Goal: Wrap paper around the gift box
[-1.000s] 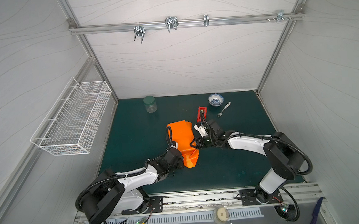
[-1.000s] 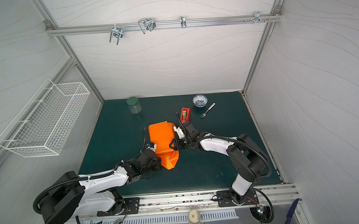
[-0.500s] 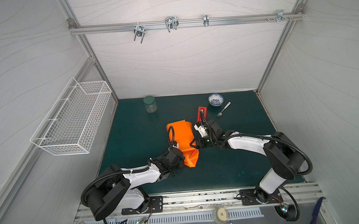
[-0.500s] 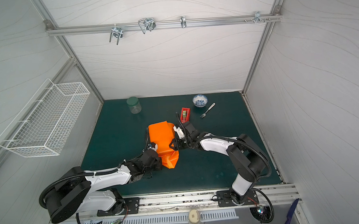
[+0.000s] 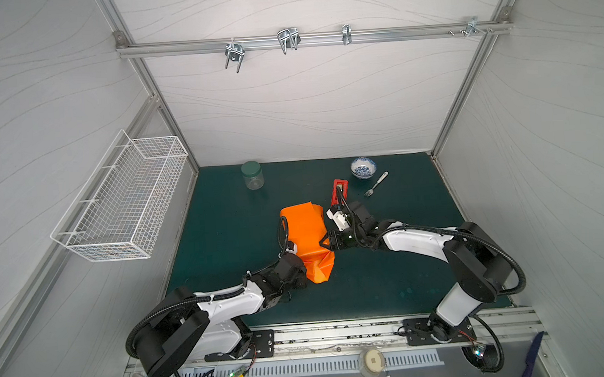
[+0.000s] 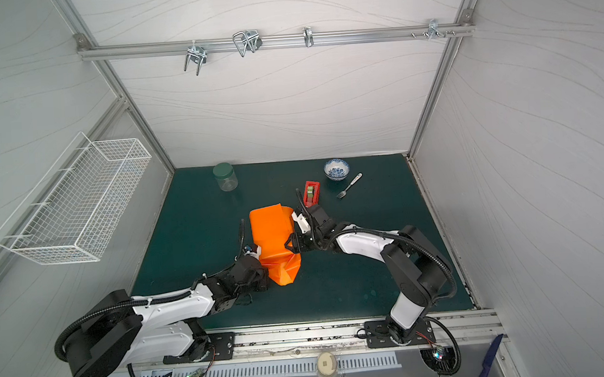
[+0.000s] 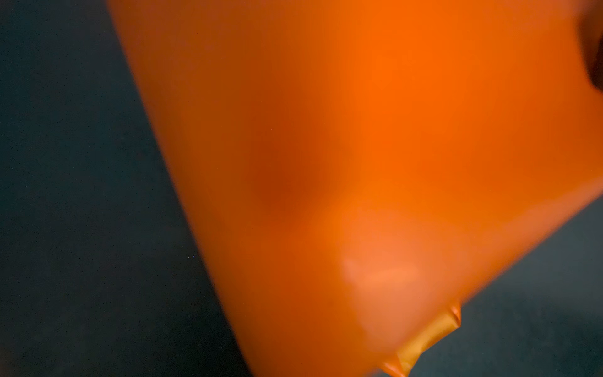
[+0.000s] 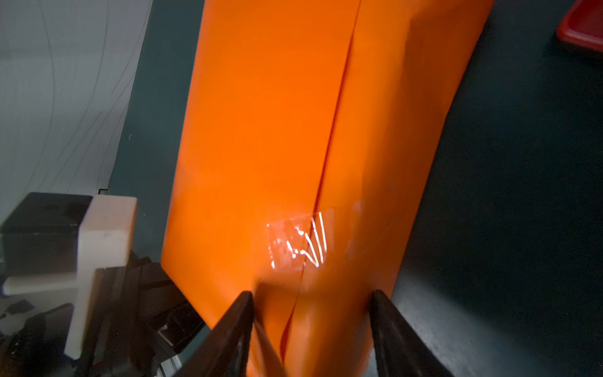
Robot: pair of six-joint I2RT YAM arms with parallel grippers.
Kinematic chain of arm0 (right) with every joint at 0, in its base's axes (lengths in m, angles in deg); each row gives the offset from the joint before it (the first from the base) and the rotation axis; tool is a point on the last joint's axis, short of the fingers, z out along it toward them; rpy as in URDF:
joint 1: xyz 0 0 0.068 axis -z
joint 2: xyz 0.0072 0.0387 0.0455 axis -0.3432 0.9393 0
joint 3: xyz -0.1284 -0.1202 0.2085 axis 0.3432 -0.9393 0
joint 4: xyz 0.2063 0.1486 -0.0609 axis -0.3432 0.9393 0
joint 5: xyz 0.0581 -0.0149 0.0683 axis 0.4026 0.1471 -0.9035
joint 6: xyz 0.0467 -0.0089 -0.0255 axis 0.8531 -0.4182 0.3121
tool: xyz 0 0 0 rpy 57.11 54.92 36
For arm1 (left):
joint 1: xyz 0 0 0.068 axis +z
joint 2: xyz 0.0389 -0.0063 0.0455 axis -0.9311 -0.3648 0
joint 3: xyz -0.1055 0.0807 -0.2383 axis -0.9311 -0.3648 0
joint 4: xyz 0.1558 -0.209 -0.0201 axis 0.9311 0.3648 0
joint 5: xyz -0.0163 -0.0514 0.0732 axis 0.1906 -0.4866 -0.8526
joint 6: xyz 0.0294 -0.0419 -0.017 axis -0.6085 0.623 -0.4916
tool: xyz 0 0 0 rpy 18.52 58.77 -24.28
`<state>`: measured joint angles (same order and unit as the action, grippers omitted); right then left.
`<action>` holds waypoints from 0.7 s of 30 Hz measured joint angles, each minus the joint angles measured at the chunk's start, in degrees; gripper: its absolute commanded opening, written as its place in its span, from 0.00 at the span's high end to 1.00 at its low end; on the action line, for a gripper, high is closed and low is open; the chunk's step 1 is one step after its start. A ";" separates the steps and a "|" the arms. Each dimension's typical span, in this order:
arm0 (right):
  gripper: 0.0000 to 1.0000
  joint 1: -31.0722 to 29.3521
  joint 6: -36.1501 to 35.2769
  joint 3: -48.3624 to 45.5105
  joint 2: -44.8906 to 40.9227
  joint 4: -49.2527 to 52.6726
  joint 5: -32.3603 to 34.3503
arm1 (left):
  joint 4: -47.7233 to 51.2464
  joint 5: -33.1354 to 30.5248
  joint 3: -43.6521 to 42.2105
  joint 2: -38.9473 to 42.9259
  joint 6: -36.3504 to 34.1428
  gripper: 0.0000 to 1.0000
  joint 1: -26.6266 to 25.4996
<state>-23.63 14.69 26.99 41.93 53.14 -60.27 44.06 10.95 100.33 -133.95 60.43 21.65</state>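
In both top views I see the paper (image 5: 305,228) (image 6: 272,227) folded into a long bundle near the middle of the surface (image 5: 224,237), its near end crumpled and standing up; the box does not show, so I take it as covered. The left gripper (image 5: 299,259) (image 6: 262,262) sits at the bundle's near-left side with its jaws closed, though I cannot tell whether paper is caught in them. The right gripper (image 5: 327,243) (image 6: 291,245) meets the bundle's right side near that end. A dispenser (image 5: 339,190) stands just beyond the bundle, toward the far edge. The left wrist view gives me only blurred paper (image 7: 359,147) over the surface, no fingers. In the right wrist view the fingers (image 8: 241,313) stand moderately apart over the paper (image 8: 261,130), straddling its seam, which a clear tape strip (image 8: 297,244) crosses.
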 measured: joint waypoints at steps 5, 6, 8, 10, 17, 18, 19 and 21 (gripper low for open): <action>0.42 0.00 0.00 0.04 0.09 -0.02 -0.04 | 2.12 0.87 -0.33 1.68 0.17 0.99 -0.76; 0.42 0.00 0.00 0.04 0.13 -0.07 -0.04 | 2.40 0.98 -0.33 1.84 0.20 1.00 -0.85; 0.42 0.02 0.00 0.07 0.20 -0.11 -0.04 | 2.51 1.07 -0.33 1.90 0.22 1.00 -0.94; 0.42 0.02 0.00 0.11 0.26 -0.17 -0.07 | 2.49 1.22 -0.33 1.88 0.20 1.00 -0.94; 0.42 0.02 0.00 0.20 0.39 -0.22 -0.22 | 2.47 1.99 -0.28 1.81 0.17 1.00 -1.01; 0.42 0.02 0.00 0.20 0.39 -0.22 -0.22 | 2.47 2.01 -0.28 1.84 0.15 1.00 -1.01; 0.42 0.02 0.00 0.20 0.39 -0.24 -0.24 | 2.47 2.01 -0.28 1.84 0.13 1.00 -1.01; 0.43 0.02 0.02 0.20 0.39 -0.24 -0.24 | 2.51 2.14 -0.17 1.81 0.07 0.99 -1.03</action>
<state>-23.61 14.71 27.18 42.32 52.90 -60.51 46.57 13.09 100.15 -132.13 60.50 20.62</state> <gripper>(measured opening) 0.576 0.047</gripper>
